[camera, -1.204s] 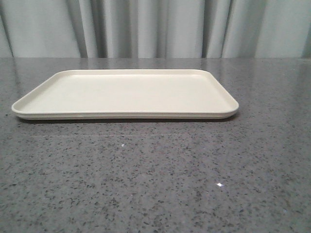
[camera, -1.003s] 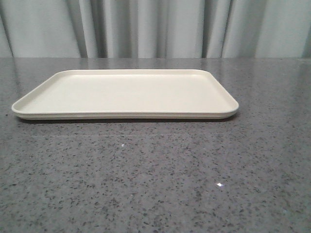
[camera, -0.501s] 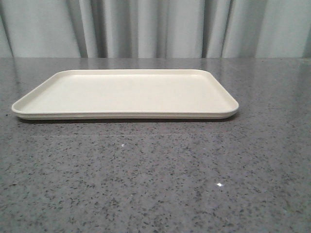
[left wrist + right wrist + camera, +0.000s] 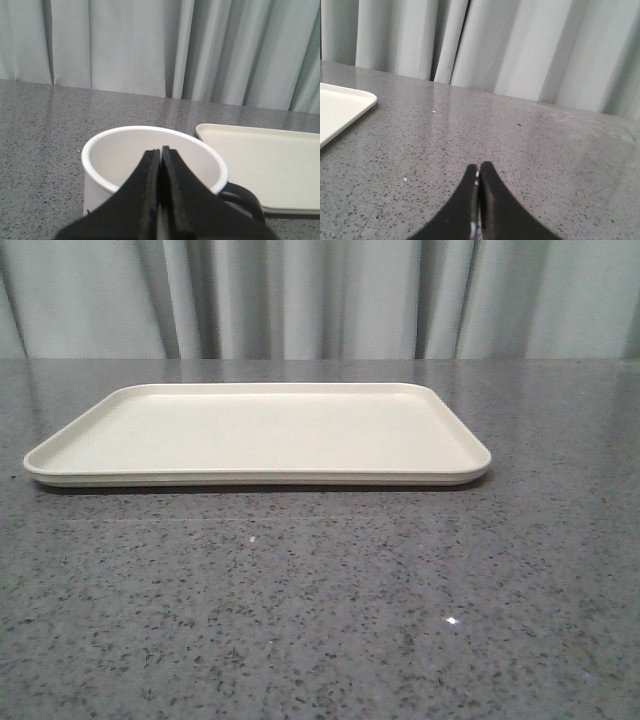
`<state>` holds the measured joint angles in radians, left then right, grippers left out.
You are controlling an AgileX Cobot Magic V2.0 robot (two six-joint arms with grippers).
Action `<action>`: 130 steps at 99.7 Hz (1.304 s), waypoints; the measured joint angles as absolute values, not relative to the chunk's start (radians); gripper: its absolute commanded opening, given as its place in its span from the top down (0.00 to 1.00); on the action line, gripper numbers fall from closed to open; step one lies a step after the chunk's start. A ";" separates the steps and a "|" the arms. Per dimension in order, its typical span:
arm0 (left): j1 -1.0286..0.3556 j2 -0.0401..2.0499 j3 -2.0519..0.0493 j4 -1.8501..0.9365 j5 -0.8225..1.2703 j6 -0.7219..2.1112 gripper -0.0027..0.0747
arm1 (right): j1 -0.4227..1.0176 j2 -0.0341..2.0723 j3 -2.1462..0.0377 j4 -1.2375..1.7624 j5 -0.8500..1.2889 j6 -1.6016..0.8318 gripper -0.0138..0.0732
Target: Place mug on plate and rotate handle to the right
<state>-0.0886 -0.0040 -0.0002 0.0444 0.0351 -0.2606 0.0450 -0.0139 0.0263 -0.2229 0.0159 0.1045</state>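
Observation:
The cream plate (image 4: 60,455) lies across the middle of the grey table in the front view, with nothing on it. The white mug (image 4: 120,152) shows only in the left wrist view, standing upright on the table beside the plate's (image 4: 270,165) corner. Its black handle (image 4: 246,198) points toward the plate. My left gripper (image 4: 161,150) is shut, its black fingers pressed together in front of the mug's mouth with nothing between them. My right gripper (image 4: 479,166) is also shut and empty, over bare table past the plate's (image 4: 337,107) other end. Neither gripper appears in the front view.
Grey speckled stone tabletop (image 4: 320,620) stretches in front of the plate. Pale pleated curtains (image 4: 320,300) hang along the table's far edge.

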 measured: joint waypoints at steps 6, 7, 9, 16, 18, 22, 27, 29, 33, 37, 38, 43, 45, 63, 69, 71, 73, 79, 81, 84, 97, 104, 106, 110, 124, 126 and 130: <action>-0.089 -0.004 0.000 0.046 0.033 -0.261 0.99 | 0.045 -0.014 0.026 -0.223 0.016 0.104 0.98; -0.089 -0.004 0.000 0.048 0.031 -0.261 0.99 | 0.045 -0.014 0.026 -0.223 0.016 0.104 0.98; -0.089 -0.004 0.000 0.048 0.026 -0.261 0.99 | 0.045 -0.014 0.026 -0.223 0.016 0.104 0.98; -0.089 -0.004 0.000 0.050 0.000 -0.261 0.99 | 0.045 -0.014 0.026 -0.223 0.016 0.104 0.98; -0.089 -0.004 0.000 0.050 -0.011 -0.261 0.99 | 0.045 -0.014 0.026 -0.223 0.014 0.104 0.98; -0.089 -0.004 0.000 0.050 -0.033 -0.261 0.99 | 0.045 -0.014 0.026 -0.223 0.014 0.104 0.98; -0.089 -0.004 0.000 0.050 -0.058 -0.261 0.99 | 0.045 -0.014 0.026 -0.223 0.014 0.104 0.98; -0.089 -0.004 0.000 0.052 -0.066 -0.261 0.99 | 0.045 -0.014 0.026 -0.223 0.014 0.104 0.98; -0.089 -0.004 0.000 0.052 -0.078 -0.261 0.99 | 0.045 -0.014 0.026 -0.223 0.014 0.104 0.98; -0.089 -0.004 0.000 0.052 -0.085 -0.261 0.99 | 0.045 -0.014 0.026 -0.223 0.014 0.104 0.98; -0.089 -0.004 0.000 0.052 -0.084 -0.261 0.99 | 0.045 -0.014 0.026 -0.223 0.014 0.104 0.98; -0.089 -0.004 0.000 0.052 -0.086 -0.261 0.99 | 0.045 -0.014 0.026 -0.223 0.012 0.104 0.98; -0.089 -0.004 0.000 0.052 -0.089 -0.261 0.99 | 0.045 -0.014 0.026 -0.223 0.010 0.104 0.98; -0.089 -0.004 0.000 0.052 -0.143 -0.261 0.99 | 0.045 -0.014 0.026 -0.194 -0.050 0.111 0.98; -0.089 -0.004 -0.004 0.047 -0.148 -0.261 0.99 | 0.045 -0.014 0.026 -0.169 -0.065 0.115 0.98; -0.089 -0.004 -0.008 0.045 -0.148 -0.261 0.99 | 0.045 -0.014 0.026 -0.159 -0.068 0.117 0.98; -0.089 -0.004 -0.012 0.042 -0.144 -0.261 0.99 | 0.045 -0.014 0.026 -0.150 -0.071 0.117 0.98; -0.089 -0.004 -0.037 0.033 -0.124 -0.261 0.99 | 0.045 -0.014 0.017 -0.135 -0.071 0.117 0.98; -0.089 -0.004 -0.049 0.031 -0.119 -0.261 0.99 | 0.045 -0.014 0.012 -0.132 -0.069 0.120 0.98; -0.089 -0.004 -0.069 0.029 -0.104 -0.261 0.99 | 0.045 -0.014 -0.007 -0.126 -0.066 0.120 0.98; -0.089 -0.004 -0.180 0.027 -0.035 -0.261 0.99 | 0.045 -0.014 -0.115 -0.109 -0.018 0.124 0.98; -0.089 -0.004 -0.233 0.027 -0.011 -0.261 0.99 | 0.045 0.001 -0.182 -0.104 0.011 0.124 0.98; -0.089 -0.002 -0.247 0.027 0.000 -0.261 0.99 | 0.045 0.009 -0.201 -0.104 0.014 0.124 0.98; -0.089 0.005 -0.272 0.027 0.000 -0.261 0.99 | 0.045 0.028 -0.237 -0.104 0.027 0.124 0.98; -0.089 0.069 -0.368 0.027 0.033 -0.261 0.99 | 0.045 0.102 -0.344 -0.104 0.045 0.125 0.98; -0.089 0.081 -0.384 0.027 0.041 -0.261 0.99 | 0.045 0.114 -0.359 -0.104 0.044 0.125 0.98; -0.089 0.106 -0.415 0.029 0.051 -0.261 0.99 | 0.045 0.133 -0.384 -0.104 0.047 0.125 0.98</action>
<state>-0.0886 0.1059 -0.4149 0.0294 0.0513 -0.2606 0.0450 0.1328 -0.3836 -0.1043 0.0470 0.1254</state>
